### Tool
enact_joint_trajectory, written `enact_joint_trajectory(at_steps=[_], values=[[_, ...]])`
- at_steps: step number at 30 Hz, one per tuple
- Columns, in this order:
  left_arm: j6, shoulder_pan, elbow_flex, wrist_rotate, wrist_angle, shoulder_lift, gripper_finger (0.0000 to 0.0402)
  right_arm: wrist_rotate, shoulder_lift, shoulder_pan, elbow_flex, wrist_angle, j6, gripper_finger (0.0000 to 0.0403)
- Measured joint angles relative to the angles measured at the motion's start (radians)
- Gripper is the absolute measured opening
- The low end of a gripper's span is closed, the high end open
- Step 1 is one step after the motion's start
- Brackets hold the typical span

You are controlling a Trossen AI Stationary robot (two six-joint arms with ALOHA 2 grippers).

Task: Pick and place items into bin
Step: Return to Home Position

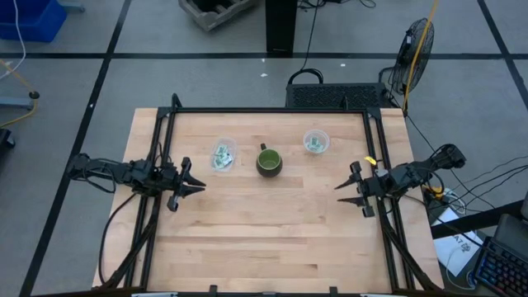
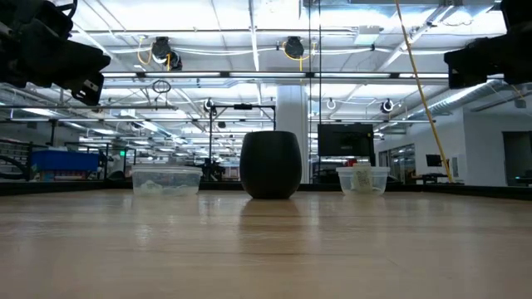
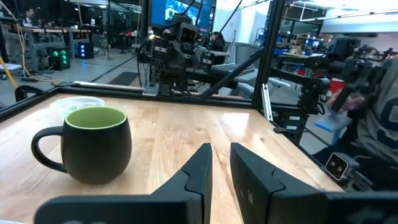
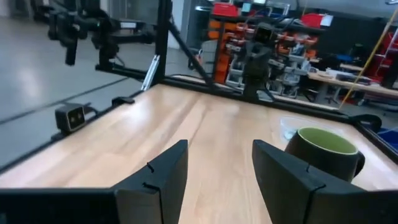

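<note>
The packets [image 1: 221, 158] are seen in two clear bins [image 1: 234, 147] flanking the mug [image 1: 269, 162], upper centre of frame. At the desk [image 1: 264, 235] edges, the left hand [image 1: 195, 186] is held narrowly parted and the right hand [image 1: 345, 191] wide, both empty. Homing is judged the step in hand; only arm retraction is called for.

Wooden desk with three things set on it

A pale plank desk [image 1: 264, 239] is edged by a black frame [image 1: 264, 110]. A dark green mug [image 1: 269, 162] is stood upright near the middle of its width, in the half toward the high view's top edge, with the handle turned toward that edge. A clear left bin [image 1: 223, 154] is set just beside the mug on the left arm's side. A clear right bin [image 1: 316, 141] is set near it on the right arm's side, slightly closer to the frame.
</note>
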Motion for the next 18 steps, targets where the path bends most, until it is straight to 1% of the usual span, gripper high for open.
enact_joint_trajectory(at_steps=[7,18], values=[[0.0,0.0,0.0,0.0,0.001,0.0,0.0061,0.002,0.0,0.0,-0.006,0.104,0.045,0.0171],[0.001,0.0,0.0,0.0,0.001,0.0,0.0061,0.002,0.0,0.0,-0.005,0.115,0.045,0.0171]])
